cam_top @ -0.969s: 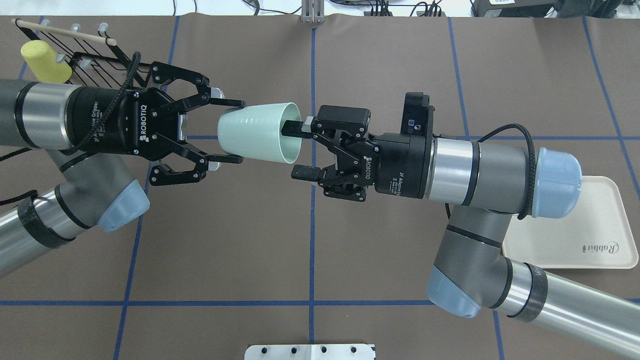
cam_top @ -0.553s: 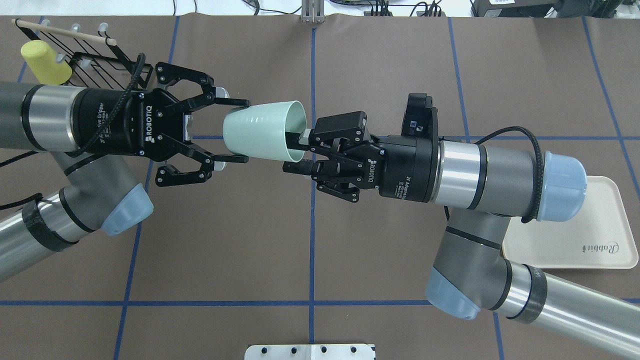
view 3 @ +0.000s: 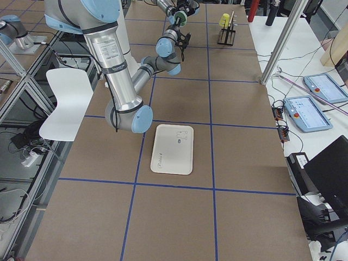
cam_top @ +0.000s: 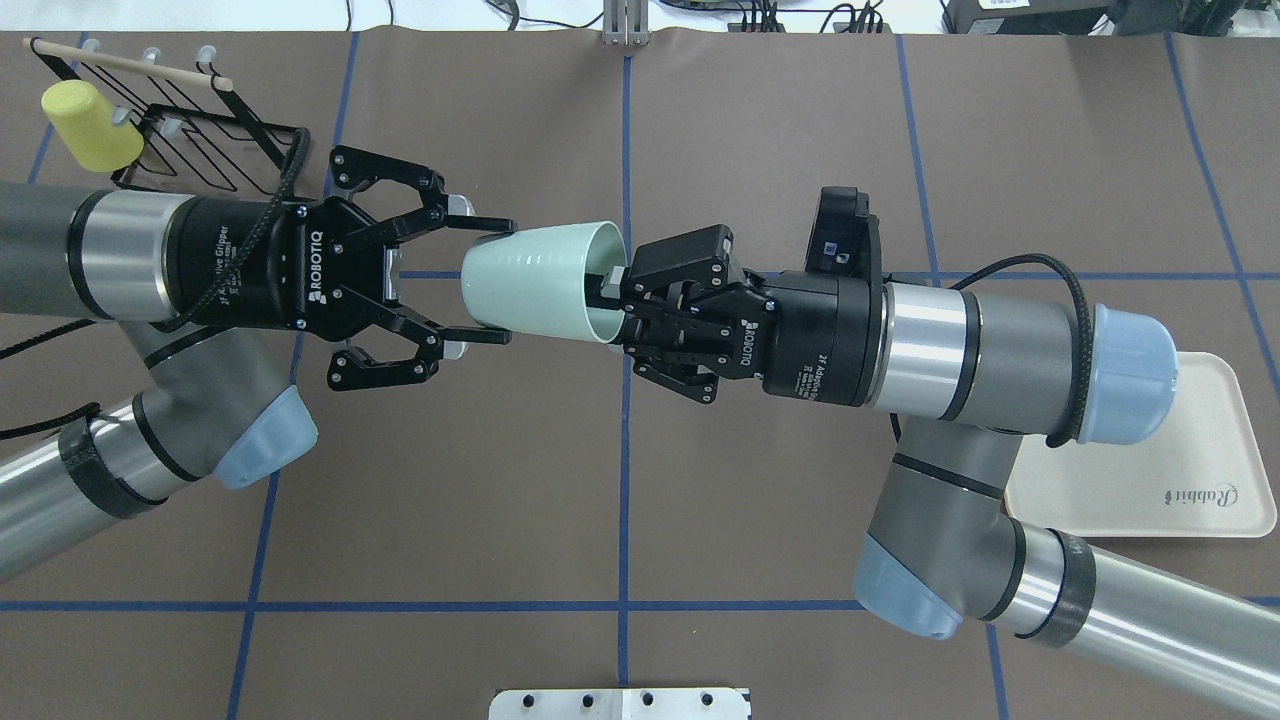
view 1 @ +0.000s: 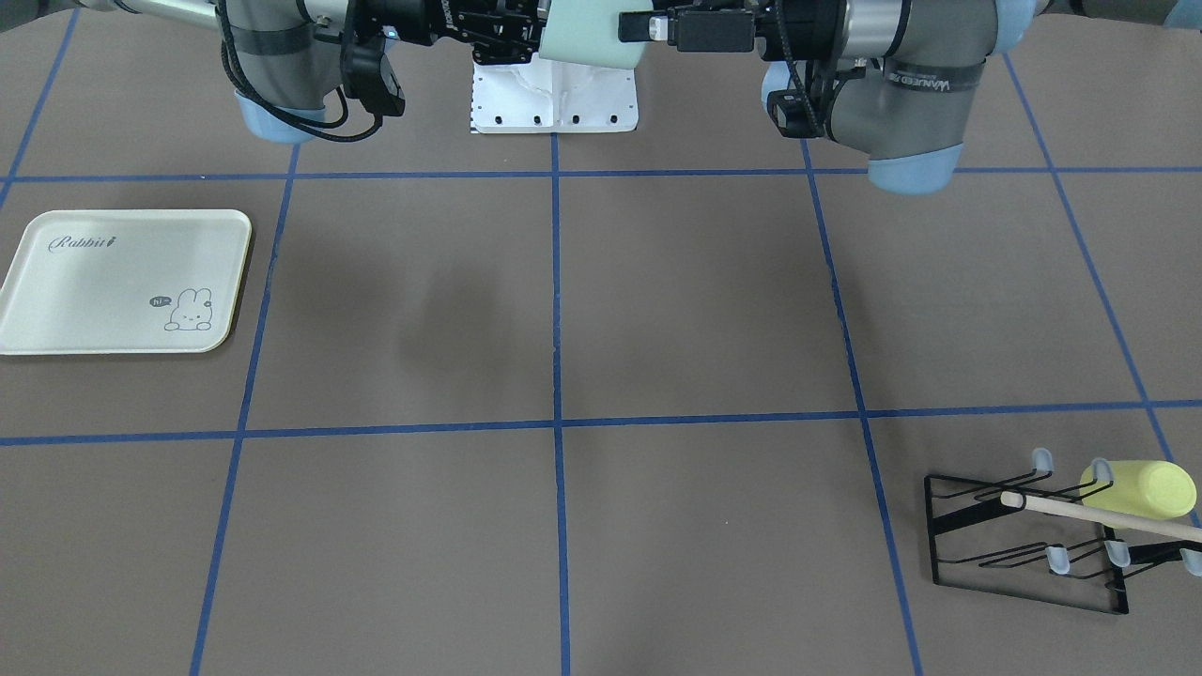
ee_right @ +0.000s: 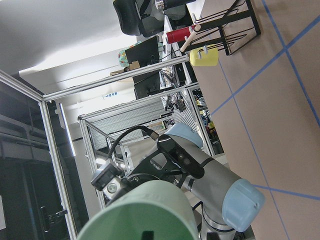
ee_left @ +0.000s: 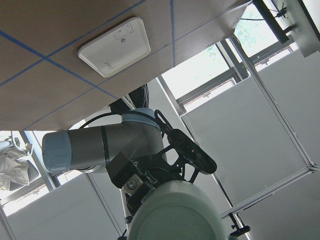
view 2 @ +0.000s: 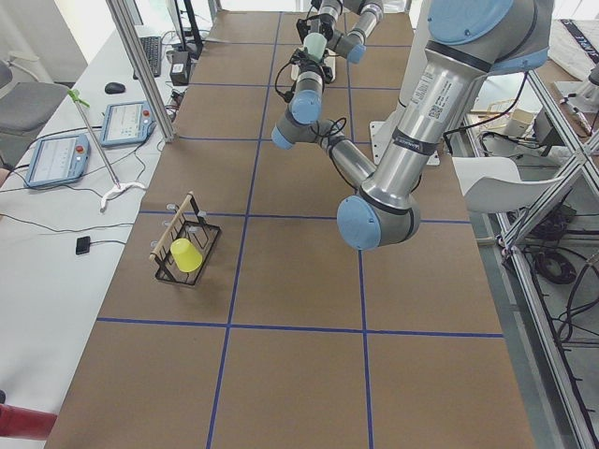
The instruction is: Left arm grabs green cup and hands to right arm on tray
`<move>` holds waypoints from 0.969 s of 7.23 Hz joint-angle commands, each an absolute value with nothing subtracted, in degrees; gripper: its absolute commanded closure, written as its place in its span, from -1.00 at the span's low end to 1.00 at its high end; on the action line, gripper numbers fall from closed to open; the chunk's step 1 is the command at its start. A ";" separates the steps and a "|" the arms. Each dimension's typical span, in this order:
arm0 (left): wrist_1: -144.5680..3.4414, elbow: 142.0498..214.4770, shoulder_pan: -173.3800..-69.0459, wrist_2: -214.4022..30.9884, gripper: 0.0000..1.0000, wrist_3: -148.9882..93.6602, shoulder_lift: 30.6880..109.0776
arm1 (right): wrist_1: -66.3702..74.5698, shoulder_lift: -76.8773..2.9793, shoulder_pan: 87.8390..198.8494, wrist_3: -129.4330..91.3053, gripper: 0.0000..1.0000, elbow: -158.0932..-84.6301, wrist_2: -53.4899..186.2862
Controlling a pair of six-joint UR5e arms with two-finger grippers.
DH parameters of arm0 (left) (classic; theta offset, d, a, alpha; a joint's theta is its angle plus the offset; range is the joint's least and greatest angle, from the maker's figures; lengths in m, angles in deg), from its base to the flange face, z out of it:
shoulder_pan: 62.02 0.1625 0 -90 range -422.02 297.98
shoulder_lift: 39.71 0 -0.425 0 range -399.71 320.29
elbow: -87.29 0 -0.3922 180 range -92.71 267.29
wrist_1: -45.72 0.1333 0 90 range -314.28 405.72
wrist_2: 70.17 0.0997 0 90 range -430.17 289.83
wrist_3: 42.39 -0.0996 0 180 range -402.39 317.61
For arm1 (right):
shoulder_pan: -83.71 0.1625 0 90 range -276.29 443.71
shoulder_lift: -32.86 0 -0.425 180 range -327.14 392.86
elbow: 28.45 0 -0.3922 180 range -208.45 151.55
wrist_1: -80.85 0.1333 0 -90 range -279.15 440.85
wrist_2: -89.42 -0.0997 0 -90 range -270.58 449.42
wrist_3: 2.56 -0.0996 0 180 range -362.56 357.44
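Observation:
The pale mint-green cup (cam_top: pixel 535 280) hangs on its side in mid-air over the table's centre line, mouth toward the right arm. My left gripper (cam_top: pixel 498 280) is shut on its base end, one finger on each side. My right gripper (cam_top: pixel 612 298) is closing on the rim, one finger inside the mouth and one outside. In the front-facing view the cup (view 1: pixel 587 33) sits at the top edge between both grippers. Its base fills the bottom of the left wrist view (ee_left: pixel 175 212). The cream Rabbit tray (cam_top: pixel 1200 440) lies at the right, partly under the right arm, and holds nothing (view 1: pixel 122 282).
A black wire rack (cam_top: pixel 200 140) with a wooden rod stands at the far left and carries a yellow-green cup (cam_top: pixel 90 125). A white metal plate (cam_top: pixel 620 703) sits at the near edge. Blue tape lines grid the brown table.
The right gripper's fingers went from open around the cup's rim to closing on it. The left gripper and cup shifted right toward the right arm.

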State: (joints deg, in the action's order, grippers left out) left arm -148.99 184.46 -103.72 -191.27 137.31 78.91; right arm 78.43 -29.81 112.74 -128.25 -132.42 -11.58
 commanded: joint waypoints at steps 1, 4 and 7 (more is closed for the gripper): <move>-149.49 184.76 -103.59 -191.29 -0.99 136.90 78.77 | 79.70 -30.16 112.80 -128.25 1.00 -132.43 -11.48; -149.40 187.13 -104.38 -191.38 -1.00 136.90 76.93 | 80.67 -30.59 113.15 -128.25 1.00 -132.43 -11.48; -148.70 186.62 -109.63 -191.29 -1.00 136.64 76.04 | 85.42 -38.12 115.86 -127.73 1.00 -132.34 -11.56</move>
